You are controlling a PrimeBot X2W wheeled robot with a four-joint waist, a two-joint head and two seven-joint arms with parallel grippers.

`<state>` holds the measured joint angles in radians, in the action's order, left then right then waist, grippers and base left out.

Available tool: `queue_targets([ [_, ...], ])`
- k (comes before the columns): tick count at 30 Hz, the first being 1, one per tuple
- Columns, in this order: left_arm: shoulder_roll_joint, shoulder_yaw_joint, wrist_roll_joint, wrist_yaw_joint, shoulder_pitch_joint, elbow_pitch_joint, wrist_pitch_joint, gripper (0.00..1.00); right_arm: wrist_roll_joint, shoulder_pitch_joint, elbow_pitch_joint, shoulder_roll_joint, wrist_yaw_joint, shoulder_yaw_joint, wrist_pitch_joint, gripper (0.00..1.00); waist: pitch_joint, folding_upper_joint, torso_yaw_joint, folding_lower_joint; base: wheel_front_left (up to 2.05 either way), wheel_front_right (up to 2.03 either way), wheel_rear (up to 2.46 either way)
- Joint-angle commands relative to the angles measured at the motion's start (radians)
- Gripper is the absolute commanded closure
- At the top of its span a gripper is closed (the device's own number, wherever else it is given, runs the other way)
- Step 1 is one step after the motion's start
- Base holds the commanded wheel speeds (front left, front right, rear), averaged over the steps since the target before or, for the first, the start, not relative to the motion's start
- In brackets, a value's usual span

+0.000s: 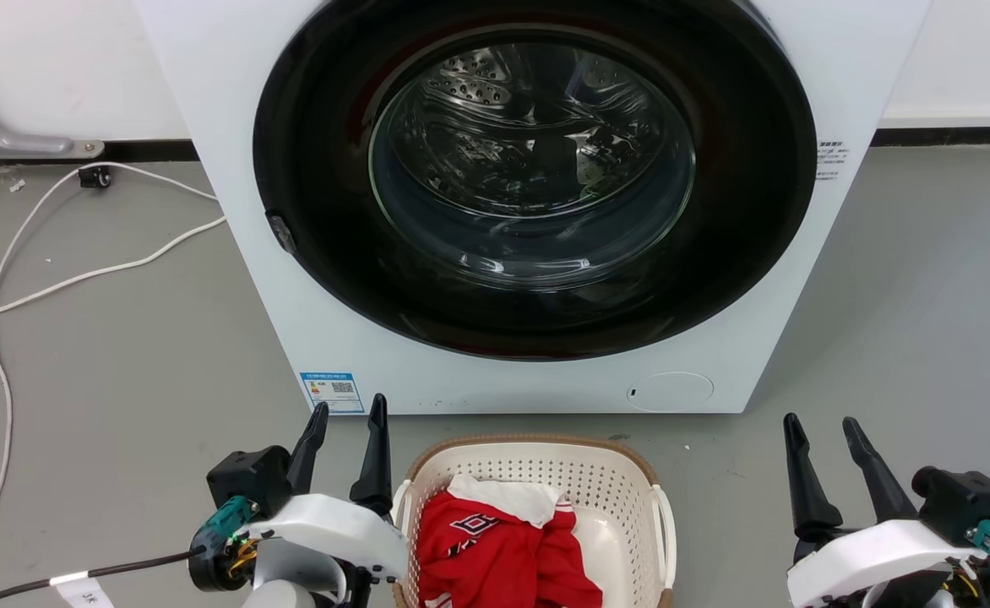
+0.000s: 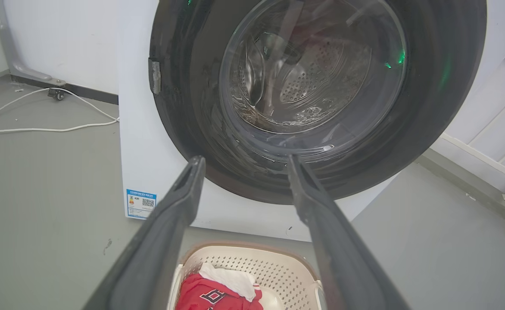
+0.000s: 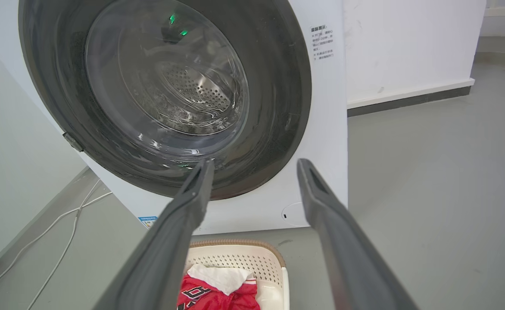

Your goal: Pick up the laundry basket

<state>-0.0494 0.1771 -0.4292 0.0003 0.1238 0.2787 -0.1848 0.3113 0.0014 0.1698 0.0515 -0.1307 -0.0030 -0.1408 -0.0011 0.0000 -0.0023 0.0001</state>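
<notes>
The laundry basket [image 1: 622,485], cream-white and perforated with a brown rim, sits on the floor at the bottom centre of the head view, just before the washing machine. Red and white clothes [image 1: 495,540] lie inside it. My left gripper [image 1: 349,409] stands open just left of the basket's left handle, apart from it, with nothing between its fingers. My right gripper [image 1: 822,422] is open too, well to the right of the basket. The basket [image 2: 274,262] shows between the left fingers in the left wrist view, and the basket [image 3: 252,258] also appears in the right wrist view.
A white front-loading washing machine [image 1: 309,338] with a shut dark round door [image 1: 537,177] stands close behind the basket. White cables [image 1: 81,270] trail over the grey floor at the left. Open floor lies to the right of the machine.
</notes>
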Motion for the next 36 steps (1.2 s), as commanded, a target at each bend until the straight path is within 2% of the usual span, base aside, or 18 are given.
queue_targets([
  [1, -0.002, 0.003, 0.029, 0.008, 0.019, -0.005, -0.009, 0.00, -0.033, 0.003, -0.014, 0.000, 0.000, 0.004, -0.008, 0.00, 0.000, 0.0000, 0.002, 0.0000, 0.00, 0.00, 0.00],
  [24, -0.002, 0.030, 0.245, 0.035, 0.004, 0.005, -0.056, 0.00, -0.244, 0.031, -0.037, -0.001, 0.000, 0.018, -0.015, 0.00, -0.007, 0.0000, 0.007, -0.0001, 0.00, 0.00, 0.00],
  [36, -0.002, 0.044, 0.320, 0.043, 0.006, 0.017, -0.077, 0.00, -0.326, 0.039, -0.045, -0.002, 0.000, 0.020, -0.028, 0.00, -0.008, 0.0000, 0.012, -0.0001, 0.00, 0.00, 0.00],
])
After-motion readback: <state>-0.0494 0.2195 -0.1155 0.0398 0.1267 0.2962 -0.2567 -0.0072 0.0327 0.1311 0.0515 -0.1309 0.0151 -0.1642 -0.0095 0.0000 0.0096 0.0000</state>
